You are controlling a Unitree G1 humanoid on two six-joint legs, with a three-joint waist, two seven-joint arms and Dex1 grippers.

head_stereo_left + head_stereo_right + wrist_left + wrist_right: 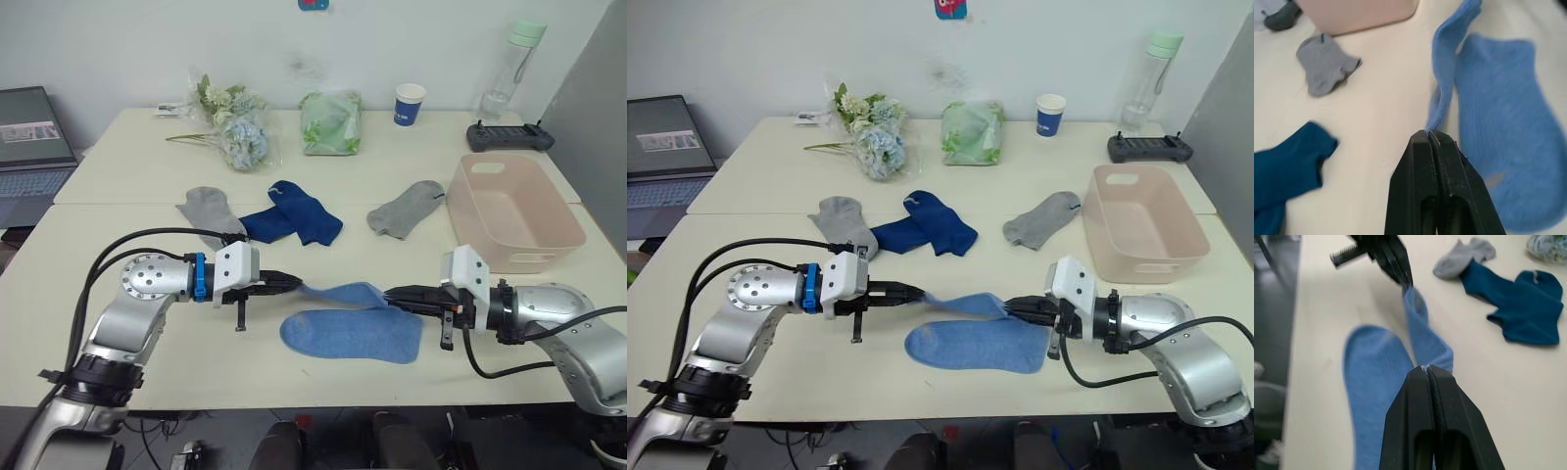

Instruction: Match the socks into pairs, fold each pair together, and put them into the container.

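- My left arm reaches in low from the left, forearm level over the table [118,343], and the left gripper [294,284] has its two black fingers pinched tight on one end of a light blue sock [343,294].
- My right arm mirrors it from the right, also level, with the right gripper [394,293] clamped on the other end of that same sock, so the sock hangs stretched between the two grippers, just above the table.
- In the wrist views, both sets of fingers are pressed together with the blue fabric caught at the tips.
- Light blue socks: I count two. The second light blue sock [353,336] lies flat on the table, right under and in front of the held one.
- Navy socks [294,217]: two, overlapping each other near the middle of the table.
- Grey socks: two, well apart: one grey sock [211,213] touches the navy ones on their left, the other grey sock [407,209] lies near the container [549,230].
- The pink container sits on the right side of the table, one only, with no sock in it.
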